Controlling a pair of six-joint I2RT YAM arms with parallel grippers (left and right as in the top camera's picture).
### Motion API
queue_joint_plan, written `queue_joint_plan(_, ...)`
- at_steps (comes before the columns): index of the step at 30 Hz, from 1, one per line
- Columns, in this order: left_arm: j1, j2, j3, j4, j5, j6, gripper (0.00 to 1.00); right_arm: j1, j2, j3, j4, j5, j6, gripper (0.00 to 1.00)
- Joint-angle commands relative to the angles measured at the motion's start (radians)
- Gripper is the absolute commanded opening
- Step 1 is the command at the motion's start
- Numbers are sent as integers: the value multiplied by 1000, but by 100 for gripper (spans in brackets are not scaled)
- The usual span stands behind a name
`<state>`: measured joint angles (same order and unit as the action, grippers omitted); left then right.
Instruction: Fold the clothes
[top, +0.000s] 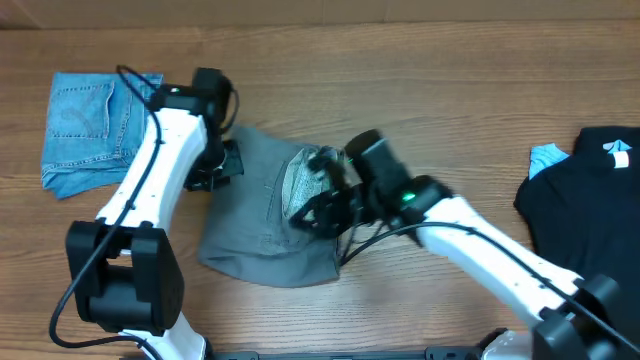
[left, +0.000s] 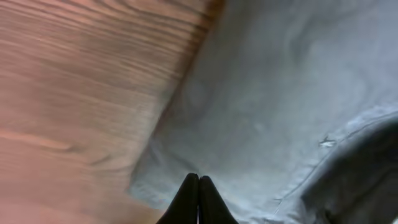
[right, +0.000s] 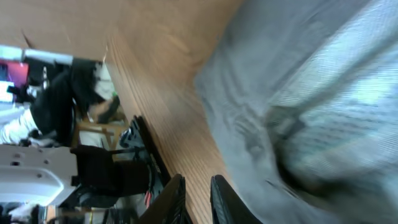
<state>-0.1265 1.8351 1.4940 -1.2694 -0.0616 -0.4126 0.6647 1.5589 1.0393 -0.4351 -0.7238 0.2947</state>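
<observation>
The clothes, grey shorts (top: 255, 215), lie crumpled in the middle of the table, with the pale speckled lining (top: 300, 178) turned up on their right side. My left gripper (top: 225, 165) is at their left edge. In the left wrist view its fingertips (left: 198, 178) are shut tight together above the grey cloth (left: 267, 93) near a corner. My right gripper (top: 312, 212) hovers over the shorts' right side. In the right wrist view the right gripper (right: 198, 180) has a narrow gap showing bare wood, and one finger (right: 227, 199) lies beside the cloth's edge (right: 249, 143).
Folded blue denim shorts (top: 85, 130) sit at the back left. A black garment (top: 590, 190) with a pale blue piece (top: 547, 157) lies at the right. The table's front edge and dark equipment (right: 93, 168) show in the right wrist view.
</observation>
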Motion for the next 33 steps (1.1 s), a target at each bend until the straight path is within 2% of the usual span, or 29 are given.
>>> queue_joint_plan(1,43,-4,-60,50,206,107,5,96,108,1,66,100,114,15)
queue_joint_plan(3,51,-4,-71,62,237,134,6,116,160,1,92,145,156,12)
queue_joint_plan(5,49,-4,-73,67,251,155,6,114,211,1,81,264,264,7)
queue_joint_plan(8,48,-4,-73,63,261,167,6,55,234,1,-76,508,522,4)
queue_joint_plan(11,48,-4,-73,57,270,174,6,-36,223,2,-227,554,591,4)
queue_joint_plan(12,47,-4,-73,55,270,175,6,-65,215,2,-253,528,585,4)
queue_joint_plan(16,47,-4,-73,70,270,174,10,-140,124,15,-180,245,268,6)
queue_joint_plan(18,46,-4,-73,87,285,174,11,-142,64,29,-113,162,179,6)
queue_joint_plan(20,45,-4,-78,110,307,174,13,-139,11,30,17,108,173,6)
queue_joint_plan(23,37,-4,-121,182,288,181,14,-124,15,27,191,140,215,9)
queue_joint_plan(27,36,-4,-241,321,290,181,14,-103,104,27,233,249,261,9)
queue_joint_plan(31,37,-4,-325,413,261,181,14,-102,240,27,228,272,309,9)
queue_joint_plan(33,38,-4,-346,416,207,181,13,-118,311,27,188,287,349,4)
